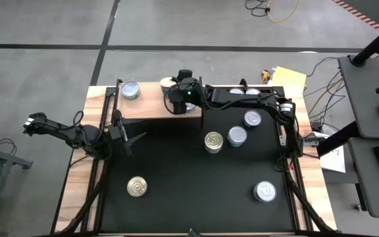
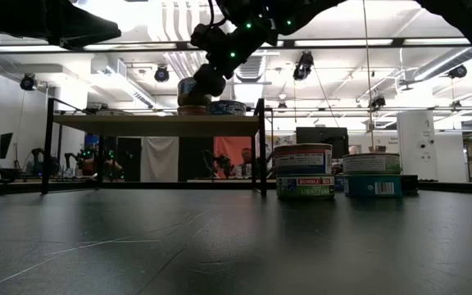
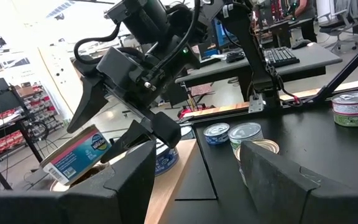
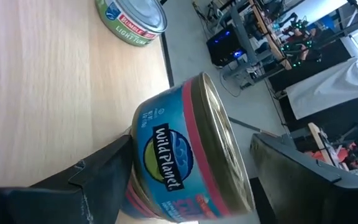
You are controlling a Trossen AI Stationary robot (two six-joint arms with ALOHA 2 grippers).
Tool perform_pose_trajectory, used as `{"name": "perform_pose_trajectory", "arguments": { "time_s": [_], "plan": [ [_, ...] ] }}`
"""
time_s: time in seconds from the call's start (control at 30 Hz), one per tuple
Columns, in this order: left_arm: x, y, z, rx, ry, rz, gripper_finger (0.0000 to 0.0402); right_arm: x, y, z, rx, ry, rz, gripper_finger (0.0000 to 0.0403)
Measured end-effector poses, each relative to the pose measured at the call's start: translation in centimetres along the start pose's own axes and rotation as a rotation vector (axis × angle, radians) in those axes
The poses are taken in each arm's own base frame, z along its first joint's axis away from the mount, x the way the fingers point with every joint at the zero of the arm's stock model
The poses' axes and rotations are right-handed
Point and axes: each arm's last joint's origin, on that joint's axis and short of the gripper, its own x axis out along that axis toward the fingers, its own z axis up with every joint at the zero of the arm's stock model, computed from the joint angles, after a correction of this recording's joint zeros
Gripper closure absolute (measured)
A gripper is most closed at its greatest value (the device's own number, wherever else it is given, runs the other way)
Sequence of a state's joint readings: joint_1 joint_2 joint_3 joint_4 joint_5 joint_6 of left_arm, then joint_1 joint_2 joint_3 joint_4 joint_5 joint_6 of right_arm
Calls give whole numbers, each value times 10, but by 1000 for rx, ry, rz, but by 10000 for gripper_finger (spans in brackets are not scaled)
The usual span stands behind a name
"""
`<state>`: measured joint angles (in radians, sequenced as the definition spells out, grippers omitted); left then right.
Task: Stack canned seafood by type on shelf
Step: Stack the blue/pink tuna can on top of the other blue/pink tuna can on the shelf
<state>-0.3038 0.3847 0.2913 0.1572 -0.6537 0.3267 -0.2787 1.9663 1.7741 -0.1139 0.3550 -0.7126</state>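
Surface [image 1: 189, 197]: black; approx 5 tins loose, e.g. gold-top tin [image 1: 137, 187], not yet shelved.
Shelf [image 1: 153, 105]: wood, rear-left; you have a Bumble Bee tin [image 4: 132, 20] placed.
R tool [image 4: 188, 165]: over shelf, jaws spread wide around tilted Wild Planet tin [image 4: 185, 155]; release looks underway.
L tool [image 1: 129, 139]: beside shelf, half-spread, empty.
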Motion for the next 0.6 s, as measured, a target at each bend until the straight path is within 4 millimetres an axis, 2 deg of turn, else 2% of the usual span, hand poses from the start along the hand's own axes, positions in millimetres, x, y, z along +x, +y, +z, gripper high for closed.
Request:
{"name": "perform_pose_trajectory", "arguments": {
  "time_s": [0.37,0.6],
  "plan": [
    [0,0,0,-1,-2,0,184,1,1,-2,42,15,10,76],
    [0,0,0,-3,-4,1,184,3,-3,-7,63,38,7,85]
  ]
}}
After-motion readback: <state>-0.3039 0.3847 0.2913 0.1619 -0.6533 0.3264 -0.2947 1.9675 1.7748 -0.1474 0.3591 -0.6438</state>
